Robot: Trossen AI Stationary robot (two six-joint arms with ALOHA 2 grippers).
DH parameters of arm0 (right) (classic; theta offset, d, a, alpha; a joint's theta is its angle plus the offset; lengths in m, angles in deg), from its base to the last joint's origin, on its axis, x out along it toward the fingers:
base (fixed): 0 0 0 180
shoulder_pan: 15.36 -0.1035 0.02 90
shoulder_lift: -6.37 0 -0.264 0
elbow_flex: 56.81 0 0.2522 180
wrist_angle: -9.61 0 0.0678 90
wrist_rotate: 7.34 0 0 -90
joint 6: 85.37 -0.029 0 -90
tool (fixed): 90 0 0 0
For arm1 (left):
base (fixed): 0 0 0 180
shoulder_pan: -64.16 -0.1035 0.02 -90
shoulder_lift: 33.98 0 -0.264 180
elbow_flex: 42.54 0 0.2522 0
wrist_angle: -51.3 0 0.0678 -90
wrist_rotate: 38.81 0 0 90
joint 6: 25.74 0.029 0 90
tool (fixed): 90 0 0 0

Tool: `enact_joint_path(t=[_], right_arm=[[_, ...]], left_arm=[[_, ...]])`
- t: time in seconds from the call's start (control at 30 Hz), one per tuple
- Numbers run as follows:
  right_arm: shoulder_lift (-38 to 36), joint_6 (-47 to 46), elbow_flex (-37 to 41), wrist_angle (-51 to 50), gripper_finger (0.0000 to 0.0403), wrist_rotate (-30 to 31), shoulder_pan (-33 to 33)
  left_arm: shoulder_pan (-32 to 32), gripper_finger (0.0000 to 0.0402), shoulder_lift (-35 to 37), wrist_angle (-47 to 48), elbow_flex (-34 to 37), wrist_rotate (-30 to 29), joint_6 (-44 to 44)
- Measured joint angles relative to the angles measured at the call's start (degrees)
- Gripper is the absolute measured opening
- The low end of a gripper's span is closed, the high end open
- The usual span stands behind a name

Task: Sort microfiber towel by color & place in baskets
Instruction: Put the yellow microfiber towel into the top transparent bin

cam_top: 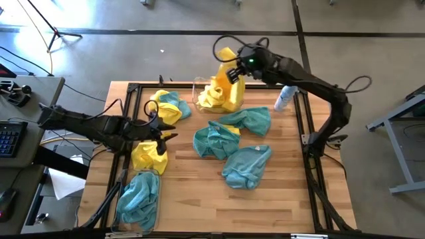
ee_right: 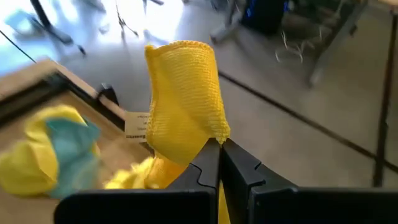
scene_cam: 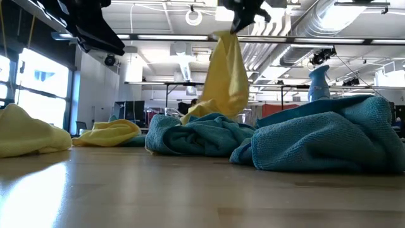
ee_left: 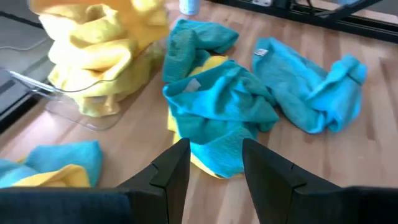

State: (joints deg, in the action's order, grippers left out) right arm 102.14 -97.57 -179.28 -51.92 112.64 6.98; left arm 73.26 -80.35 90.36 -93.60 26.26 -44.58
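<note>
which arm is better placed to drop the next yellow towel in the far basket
The right. Its hand is shut on a yellow towel hanging right over the far basket, which already holds yellow towels. The left hand is open, empty and sits at the table's left side.

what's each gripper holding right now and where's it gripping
The right gripper pinches a yellow towel by a fold; the left gripper holds nothing.

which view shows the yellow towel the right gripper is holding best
The low view: the held yellow towel hangs at full length from the right gripper. The right wrist view shows its top as a flat flap above the shut fingers. The high view shows it from above, over the yellow-filled basket. In the left wrist view it's a blur.
</note>
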Motion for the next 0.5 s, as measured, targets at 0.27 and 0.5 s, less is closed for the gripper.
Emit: enact_joint_path(t=[0.27, 0.5], right_arm=[[10.88, -2.92, 0.04, 3.17, 0.0, -16.74, 1.59], [15.58, -3.68, 0.09, 11.94, 0.0, -26.77, 1.78]], left_arm=[[-3.03, 0.0136, 0.0, 0.04, 0.0, 0.54, 0.37], [-3.14, 0.0136, 0.0, 0.07, 0.0, 0.72, -0.59]])
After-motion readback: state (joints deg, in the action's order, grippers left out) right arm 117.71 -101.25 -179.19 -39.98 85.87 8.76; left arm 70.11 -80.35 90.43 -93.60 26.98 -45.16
